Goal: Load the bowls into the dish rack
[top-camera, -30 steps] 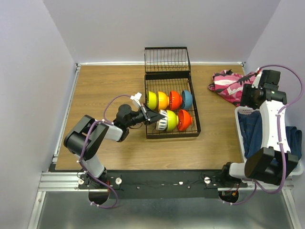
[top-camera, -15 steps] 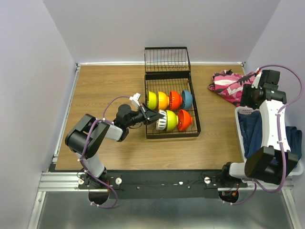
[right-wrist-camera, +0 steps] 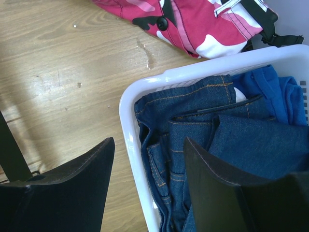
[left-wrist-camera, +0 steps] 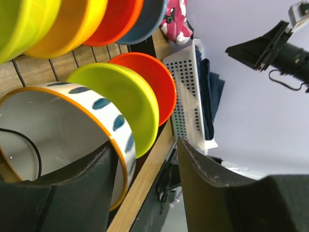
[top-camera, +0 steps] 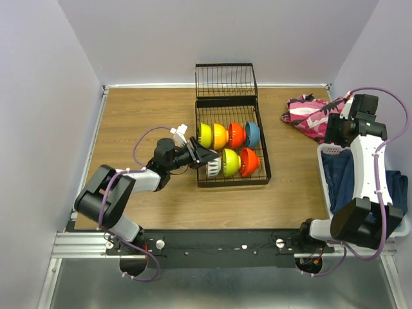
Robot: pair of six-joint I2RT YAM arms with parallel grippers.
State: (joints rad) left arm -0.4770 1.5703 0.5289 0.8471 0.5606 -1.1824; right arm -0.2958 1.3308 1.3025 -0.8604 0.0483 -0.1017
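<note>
Against the dish rack's (top-camera: 232, 185) left rim, my left gripper (top-camera: 205, 156) is spread wide and grips nothing. The white spotted bowl (top-camera: 214, 167) stands on edge just right of it, its rim in the gap beside one finger. Past it the green bowl (top-camera: 230, 162) and red bowl (top-camera: 250, 161) fill the row. I judge my free way is leftward, off the wire. Far right, my right gripper (right-wrist-camera: 147, 145) hangs open and empty over the laundry basket (right-wrist-camera: 126, 116).

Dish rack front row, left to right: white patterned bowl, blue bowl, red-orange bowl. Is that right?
Not quite. In the dish rack, the front row's middle bowl is lime green, not blue. The top view shows it between the white patterned bowl and the red-orange bowl.
</note>
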